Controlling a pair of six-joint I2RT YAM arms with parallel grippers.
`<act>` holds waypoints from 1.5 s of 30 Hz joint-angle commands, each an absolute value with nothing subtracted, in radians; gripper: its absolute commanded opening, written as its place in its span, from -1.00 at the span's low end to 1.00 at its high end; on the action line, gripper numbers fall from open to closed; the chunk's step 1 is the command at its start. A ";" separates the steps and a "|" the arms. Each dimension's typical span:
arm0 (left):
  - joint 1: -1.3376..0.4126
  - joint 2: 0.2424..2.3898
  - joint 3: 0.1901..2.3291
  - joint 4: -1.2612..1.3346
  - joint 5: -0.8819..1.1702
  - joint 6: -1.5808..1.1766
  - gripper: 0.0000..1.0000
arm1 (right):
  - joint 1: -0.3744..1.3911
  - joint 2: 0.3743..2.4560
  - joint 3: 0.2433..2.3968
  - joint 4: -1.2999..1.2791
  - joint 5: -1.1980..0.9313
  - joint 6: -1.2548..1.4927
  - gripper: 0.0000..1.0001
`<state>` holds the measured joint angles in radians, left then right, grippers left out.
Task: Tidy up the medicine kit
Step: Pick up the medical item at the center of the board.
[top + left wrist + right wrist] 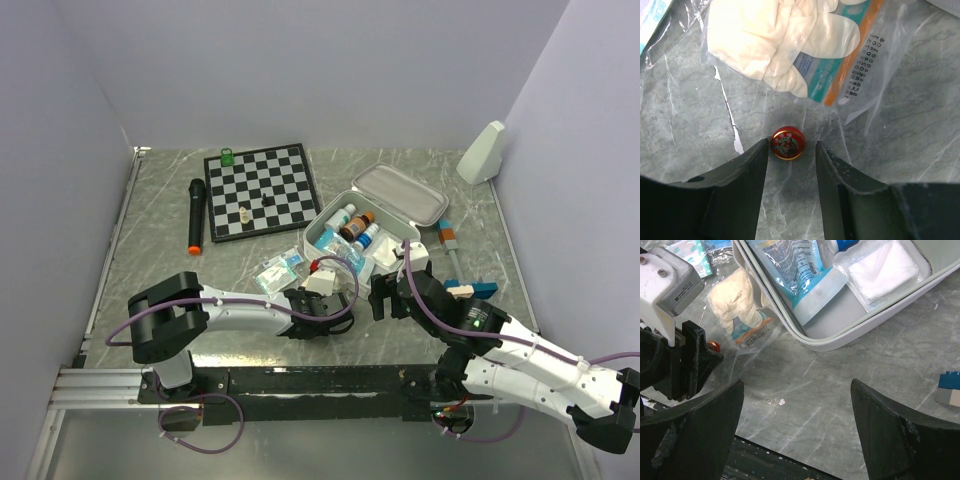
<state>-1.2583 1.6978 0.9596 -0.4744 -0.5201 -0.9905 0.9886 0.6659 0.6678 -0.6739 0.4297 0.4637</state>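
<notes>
The medicine kit [400,195] lies open right of centre in the top view, its lid thrown back toward the upper right and its base holding small bottles and packets whose labels are too small to read. In the right wrist view only one corner of the kit [850,337] shows; the rest is cut off by the top edge.

The left gripper [791,145] points down at the table [900,130], its jaws apart with a small red tin [788,143] between the tips. A gap shows on the tin's right side; whether the other finger touches its rim cannot be told. The print on the tin's lid is blurred. Just above it in that frame lies a clear bag of gloves [775,40], cropped by the upper edge.

The right gripper [797,405] hangs with its jaws spread wide over bare table, gripping nothing. A blue block [950,387] is half cut off at that frame's right edge
</notes>
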 commanded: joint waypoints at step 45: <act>-1.243 1.678 0.834 -0.425 -0.483 -0.963 -0.43 | 0.994 0.698 0.712 -0.663 0.443 0.466 0.87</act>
